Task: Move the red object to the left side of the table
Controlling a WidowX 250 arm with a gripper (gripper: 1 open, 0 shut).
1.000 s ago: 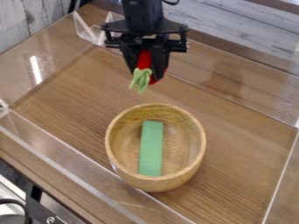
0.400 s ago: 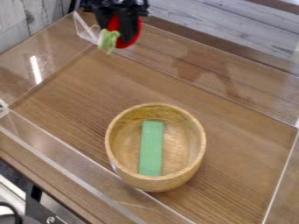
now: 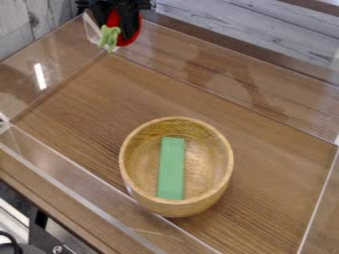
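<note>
My black gripper [image 3: 115, 25] hangs at the top left of the camera view, over the far left part of the brown wood-grain table [image 3: 199, 84]. It is shut on the red object [image 3: 123, 27], a small red strawberry-like toy. The toy's green leafy end [image 3: 107, 39] dangles below the fingers. The toy is held up in the air, off the tabletop. Most of the arm is cut off by the top edge of the picture.
A round wooden bowl [image 3: 133, 169] stands near the front middle, with a flat green rectangular block [image 3: 173, 167] lying in it. Clear acrylic walls [image 3: 40, 69] border the table on the left, front and right.
The gripper has carried the red toy from above the bowl's far side toward the top left of the view. Its grip on the toy has stayed the same.
</note>
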